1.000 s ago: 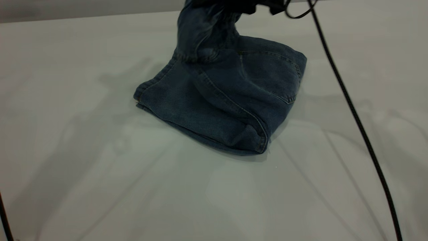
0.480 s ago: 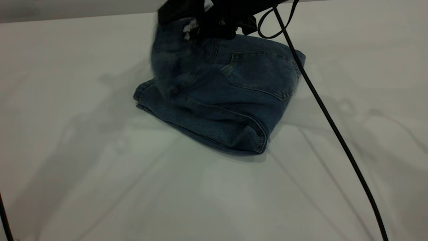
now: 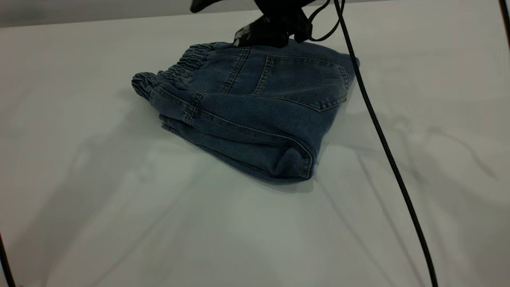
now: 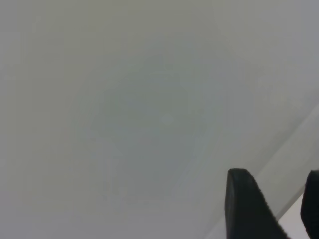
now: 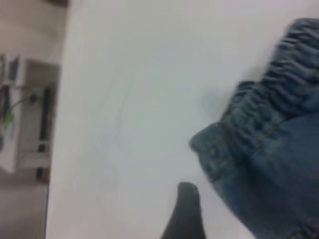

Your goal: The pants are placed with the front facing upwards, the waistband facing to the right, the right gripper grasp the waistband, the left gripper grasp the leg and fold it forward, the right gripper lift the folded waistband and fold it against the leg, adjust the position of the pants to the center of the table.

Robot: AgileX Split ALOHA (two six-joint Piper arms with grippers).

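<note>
We see pants [image 3: 255, 115] folded flat on table [image 3: 99, 207], centre-upper frame; waistband [image 3: 175, 69] now laid down at upper left of bundle, whereas 0.5 s ago it hung lifted; right gripper [image 3: 263, 34] at top edge, just above cloth, waistband released, finger spread unclear; left gripper [image 4: 271, 209] over bare table, fingers apart, holding nothing; black cable [image 3: 382, 135] crosses right side.

Black fingers [image 4: 246, 206] (trailing black cable [image 3: 382, 135])

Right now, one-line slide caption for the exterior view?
Folded blue denim pants on white table, gathered waistband laid leftward.
</note>
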